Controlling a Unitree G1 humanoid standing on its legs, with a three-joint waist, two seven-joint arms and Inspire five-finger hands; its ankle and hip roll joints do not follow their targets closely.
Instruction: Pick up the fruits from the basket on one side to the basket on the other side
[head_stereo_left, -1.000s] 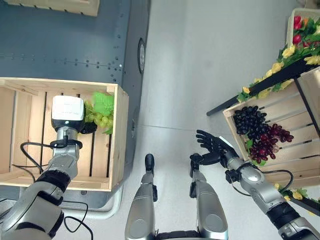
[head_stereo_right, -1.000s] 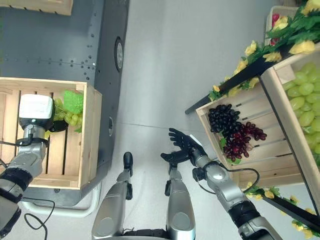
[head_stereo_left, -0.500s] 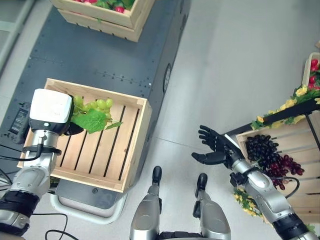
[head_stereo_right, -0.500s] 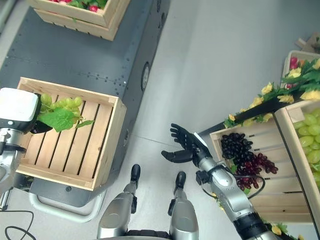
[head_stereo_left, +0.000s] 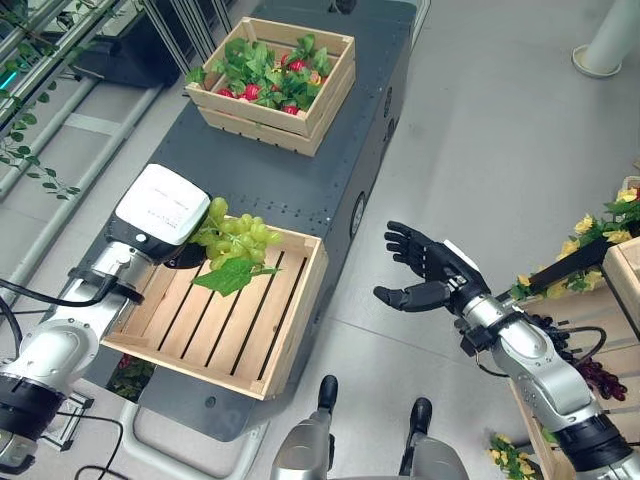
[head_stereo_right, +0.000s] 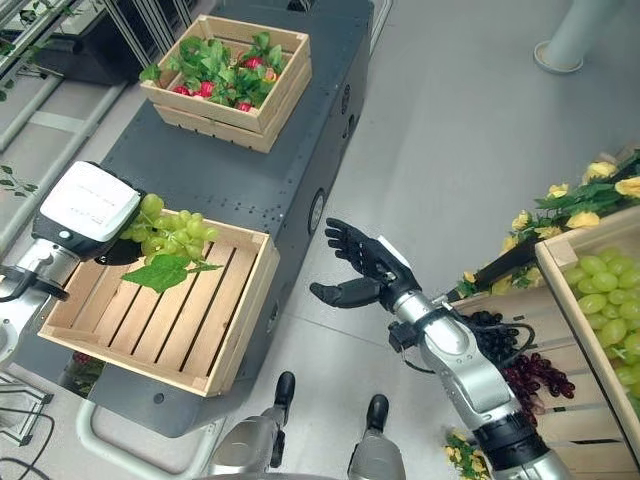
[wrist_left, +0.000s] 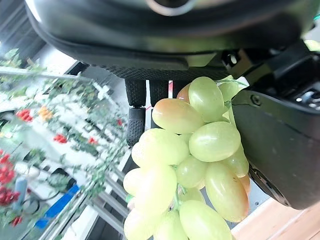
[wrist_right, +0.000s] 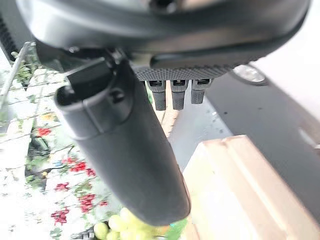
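left hand (head_stereo_left: 185, 255) mostly behind its white wrist box (head_stereo_left: 163, 205)

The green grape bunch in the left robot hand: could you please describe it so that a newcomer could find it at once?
Start at the dark grey platform on the robot's left, which carries two wooden crates. Over the far left corner of the nearer, slatted crate, the left robot hand grips a green grape bunch with one broad leaf hanging below. The farther crate holds red fruit among leaves instead.

Grey floor (head_stereo_left: 500, 130); dark riveted metal platform (head_stereo_left: 250, 175); round pillar base (head_stereo_left: 603, 58).
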